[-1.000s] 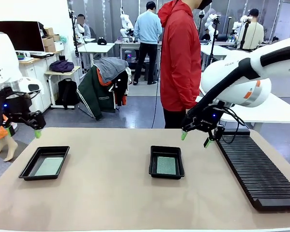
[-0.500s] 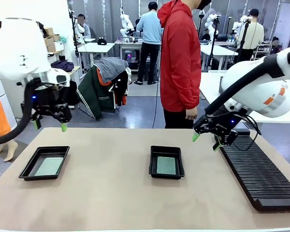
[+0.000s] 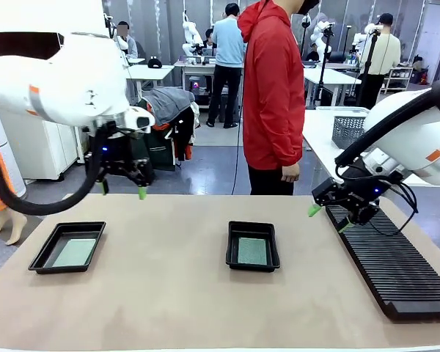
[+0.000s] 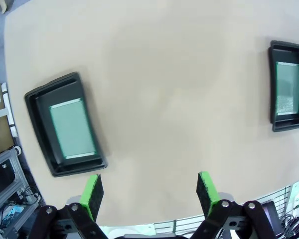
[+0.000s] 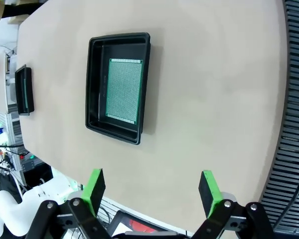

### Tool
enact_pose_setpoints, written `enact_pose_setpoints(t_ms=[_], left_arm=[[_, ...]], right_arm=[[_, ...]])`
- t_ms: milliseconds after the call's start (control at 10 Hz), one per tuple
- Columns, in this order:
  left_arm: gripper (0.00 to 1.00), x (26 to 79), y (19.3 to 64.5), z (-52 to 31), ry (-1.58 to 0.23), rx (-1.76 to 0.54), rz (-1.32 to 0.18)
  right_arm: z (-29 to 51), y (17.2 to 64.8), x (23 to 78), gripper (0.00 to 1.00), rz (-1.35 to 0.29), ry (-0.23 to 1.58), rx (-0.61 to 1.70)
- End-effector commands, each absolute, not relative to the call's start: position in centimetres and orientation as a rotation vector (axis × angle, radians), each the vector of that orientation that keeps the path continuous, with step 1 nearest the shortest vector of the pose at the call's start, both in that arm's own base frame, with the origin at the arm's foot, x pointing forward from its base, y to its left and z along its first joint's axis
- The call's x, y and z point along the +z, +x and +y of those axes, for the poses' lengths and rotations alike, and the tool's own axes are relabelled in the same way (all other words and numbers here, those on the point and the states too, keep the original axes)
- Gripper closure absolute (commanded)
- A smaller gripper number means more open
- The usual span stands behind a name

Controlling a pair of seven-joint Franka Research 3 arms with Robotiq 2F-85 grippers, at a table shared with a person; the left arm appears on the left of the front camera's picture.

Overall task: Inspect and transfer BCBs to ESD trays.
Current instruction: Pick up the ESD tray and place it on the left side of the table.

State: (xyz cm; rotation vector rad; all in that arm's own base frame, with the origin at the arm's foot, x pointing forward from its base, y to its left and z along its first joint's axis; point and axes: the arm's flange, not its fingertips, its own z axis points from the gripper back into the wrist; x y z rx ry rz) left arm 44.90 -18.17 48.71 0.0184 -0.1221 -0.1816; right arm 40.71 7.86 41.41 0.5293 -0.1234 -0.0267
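- Lying flat, one BCB (image 3: 74, 252) is seen inside the left ESD tray (image 3: 44, 253), and a second BCB (image 3: 252, 251) inside the middle ESD tray (image 3: 251, 266), both on the tabletop (image 3: 169, 301).
- The left gripper (image 3: 122, 190) is moving right high above the tabletop, jaws apart, nothing gripped.
- The right gripper (image 3: 328, 218) is held beside the black slotted rack (image 3: 389, 264), jaws apart, nothing gripped.
- A person in a red jacket (image 3: 273, 88) is seen standing at the far side.

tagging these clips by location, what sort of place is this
Most likely a robotics lab or test workshop. Two circuit boards sit in black trays on a work table, a slotted rack lies alongside, and workbenches with more equipment stand behind.
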Motion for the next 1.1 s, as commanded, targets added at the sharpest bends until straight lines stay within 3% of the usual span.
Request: enact_pose_setpoints(t_ms=[0,1000], left_arm=[[0.00,47.7,46.1,-21.0,-0.030,-0.145,-0.133],[0.00,41.4,48.2,-36.3,-0.084,-0.052,-0.139]], right_arm=[[6.2,40.4,41.1,0.00,-0.120,0.607,0.000],[6.1,40.7,41.3,0.00,-0.118,0.564,-0.013]])
